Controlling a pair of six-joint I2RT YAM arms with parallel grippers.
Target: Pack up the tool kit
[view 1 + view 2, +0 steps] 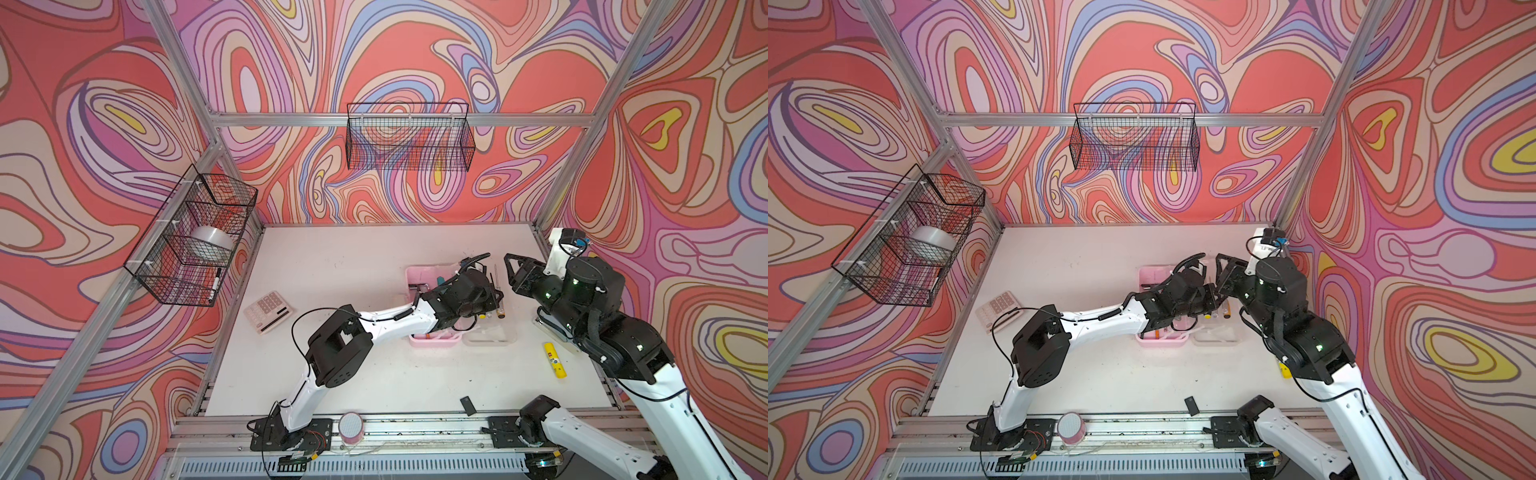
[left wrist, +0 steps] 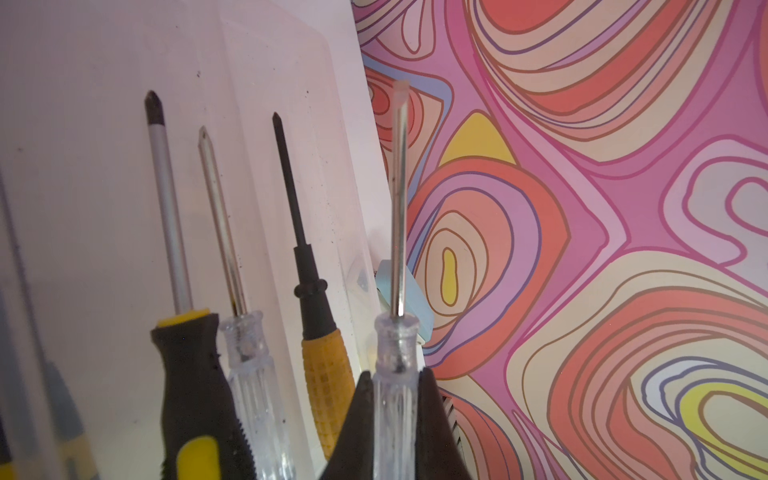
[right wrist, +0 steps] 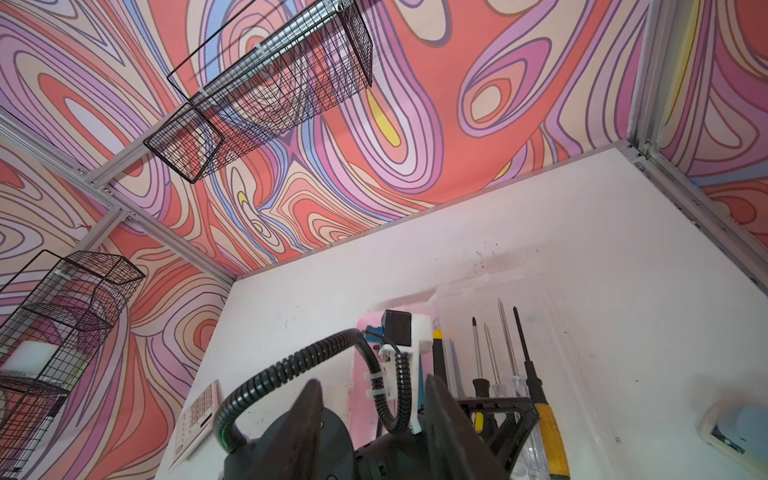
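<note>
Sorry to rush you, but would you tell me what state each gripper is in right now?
Left gripper: jaws shut on the clear-handled flat-blade screwdriver.
Right gripper: jaws open, holding nothing.

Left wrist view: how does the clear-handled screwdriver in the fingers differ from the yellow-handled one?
The clear-handled screwdriver has a bright metal shaft with a flat tip; the yellow-handled screwdriver has a black, pointed shaft. The left fingers grip the clear one; the yellow one lies free. Both point roughly the same way.
</note>
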